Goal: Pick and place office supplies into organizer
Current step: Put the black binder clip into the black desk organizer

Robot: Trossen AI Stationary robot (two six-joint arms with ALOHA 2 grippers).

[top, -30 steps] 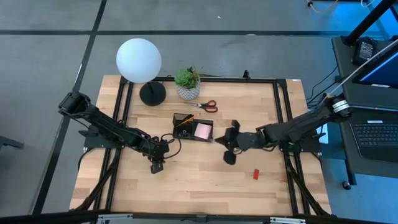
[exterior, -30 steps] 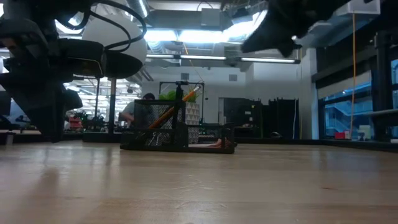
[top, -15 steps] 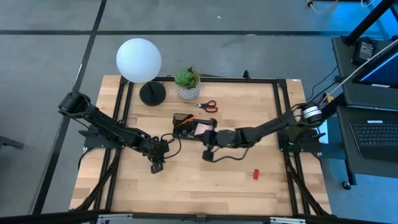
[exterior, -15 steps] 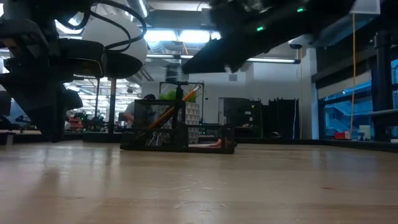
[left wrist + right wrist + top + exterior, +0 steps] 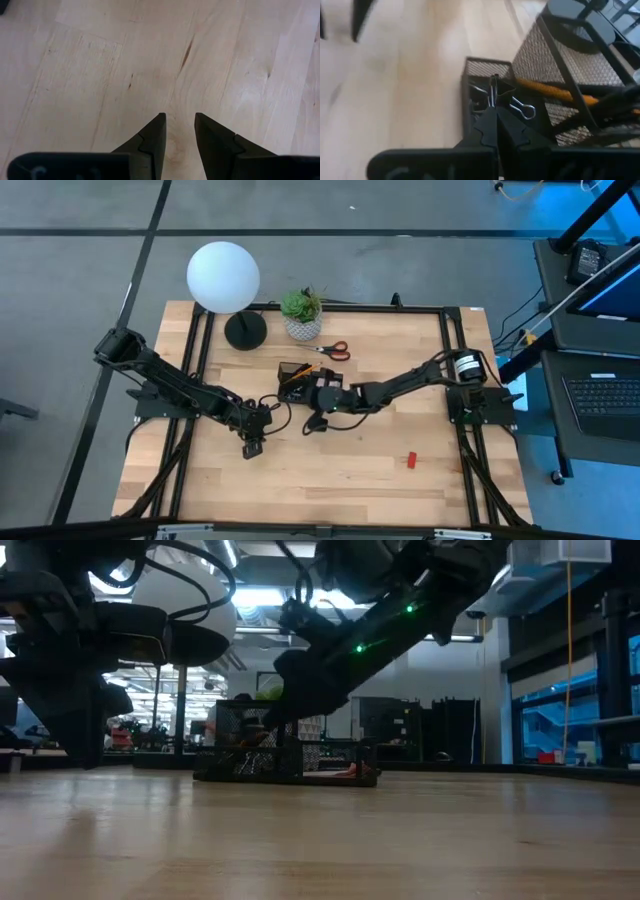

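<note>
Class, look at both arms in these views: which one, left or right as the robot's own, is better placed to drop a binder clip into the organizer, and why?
Right. The right gripper is shut on a binder clip directly above the organizer. The left gripper holds nothing, hanging open over bare table away from the tray.

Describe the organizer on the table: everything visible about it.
The organizer is a small black tray of wire mesh on a thin metal frame, sitting flat on the wooden table near its middle, in front of the potted plant. It has a taller mesh section with an orange pencil leaning in it, and lower compartments. A black binder clip sits in the low end compartment, pinched at its wire handle by the right gripper. Something pink lies in another low compartment.
</note>
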